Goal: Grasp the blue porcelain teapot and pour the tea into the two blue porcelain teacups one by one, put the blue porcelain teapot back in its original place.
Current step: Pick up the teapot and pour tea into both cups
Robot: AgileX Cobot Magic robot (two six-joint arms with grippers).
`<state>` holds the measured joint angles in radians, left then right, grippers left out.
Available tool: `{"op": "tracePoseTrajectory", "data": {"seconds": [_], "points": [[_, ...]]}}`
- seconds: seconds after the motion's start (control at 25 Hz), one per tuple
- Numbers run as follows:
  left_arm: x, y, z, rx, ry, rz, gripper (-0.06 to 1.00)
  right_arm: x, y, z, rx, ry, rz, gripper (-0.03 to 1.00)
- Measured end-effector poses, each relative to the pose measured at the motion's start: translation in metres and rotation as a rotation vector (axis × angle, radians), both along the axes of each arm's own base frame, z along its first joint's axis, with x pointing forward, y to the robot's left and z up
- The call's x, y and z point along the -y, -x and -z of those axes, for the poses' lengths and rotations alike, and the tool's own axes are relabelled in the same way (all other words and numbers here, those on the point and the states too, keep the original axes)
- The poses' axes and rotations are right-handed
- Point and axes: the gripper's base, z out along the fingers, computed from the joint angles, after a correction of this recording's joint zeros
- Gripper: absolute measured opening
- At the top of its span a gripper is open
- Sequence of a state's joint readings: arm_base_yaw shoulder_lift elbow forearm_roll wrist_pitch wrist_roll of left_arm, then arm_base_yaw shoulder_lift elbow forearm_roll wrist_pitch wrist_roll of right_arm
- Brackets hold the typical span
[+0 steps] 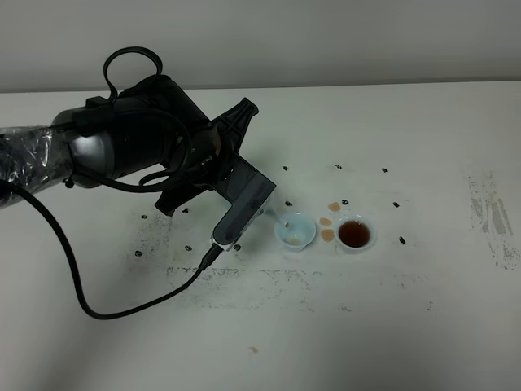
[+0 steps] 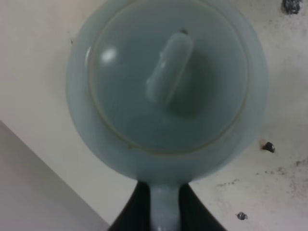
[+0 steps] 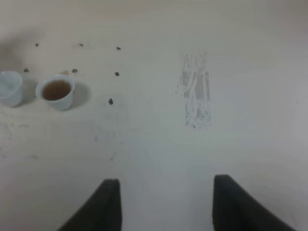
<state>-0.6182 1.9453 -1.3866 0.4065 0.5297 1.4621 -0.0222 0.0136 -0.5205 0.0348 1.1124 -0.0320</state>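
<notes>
1. Cable, black, loops across the white desk at the far left and runs up to the grey camera housing.
2. The left arm reaches in from the left edge, part of it wrapped in clear plastic, with its wrist just left of the teacups.
3. The blue porcelain teapot fills the left wrist view, seen lid-on with its knob in the middle. The left jaws are closed on its loop handle, one black finger on each side. In the high view the arm hides the pot's body.
4. The left teacup stands on the desk just beside the camera housing. Its inside looks pale, with only a faint tan tint at the bottom.
5. Tan tea spots lie on the desk between the two cups.
6. The right teacup stands near its twin, apart from it, and holds dark brown tea.
7. Small black specks are scattered around the cups.
8. A grey scuffed patch marks the desk well to the right.
9. The right jaws, seen only in the right wrist view, stand apart with nothing between them, above bare desk and well away from the cups.
</notes>
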Motion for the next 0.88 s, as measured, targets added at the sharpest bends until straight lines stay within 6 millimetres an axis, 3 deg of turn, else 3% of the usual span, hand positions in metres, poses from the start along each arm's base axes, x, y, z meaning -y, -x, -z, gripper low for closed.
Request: {"op": "tracePoseTrajectory", "data": {"seconds": [0.88], "points": [[0.0036,-0.0036,-0.0036,0.074,-0.009,0.033,0.04,0.0000,0.0000,0.0000,0.000,0.000,0.000,0.42]]}}
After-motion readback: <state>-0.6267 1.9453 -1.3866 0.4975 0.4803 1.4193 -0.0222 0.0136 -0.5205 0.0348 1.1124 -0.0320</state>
